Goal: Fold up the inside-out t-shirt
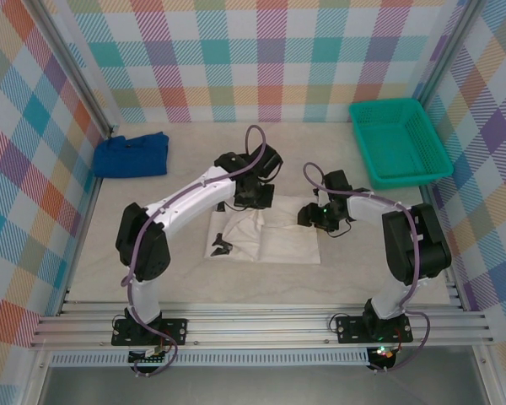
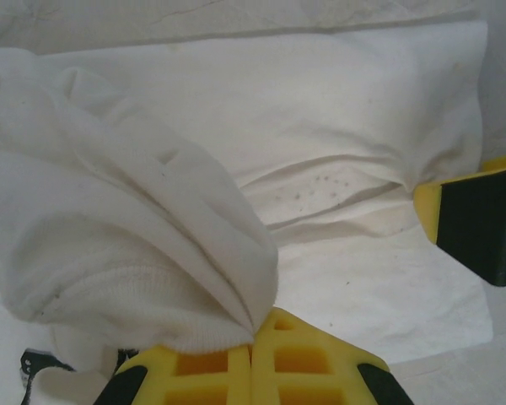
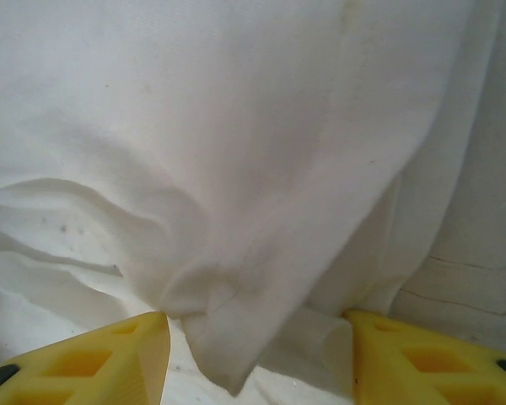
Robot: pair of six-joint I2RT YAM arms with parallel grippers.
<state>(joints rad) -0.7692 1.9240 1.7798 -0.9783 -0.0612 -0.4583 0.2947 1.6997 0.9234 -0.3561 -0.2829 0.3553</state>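
The inside-out t-shirt (image 1: 280, 241) lies partly folded in the middle of the table, white and rumpled. My left gripper (image 1: 251, 197) hovers over its far edge. In the left wrist view that gripper (image 2: 255, 327) is shut on a bunched fold of the t-shirt (image 2: 152, 253), which drapes up and to the left from the yellow fingers (image 2: 312, 363). My right gripper (image 1: 311, 216) is at the shirt's far right corner. Its yellow fingers (image 3: 110, 359) stand apart, and a hanging corner of the t-shirt (image 3: 261, 211) dips between them unpinched.
A blue cloth garment (image 1: 132, 154) lies at the back left of the table. A green basket (image 1: 386, 103) stands at the back right. One finger of the right gripper (image 2: 481, 224) shows at the right of the left wrist view, close over the shirt.
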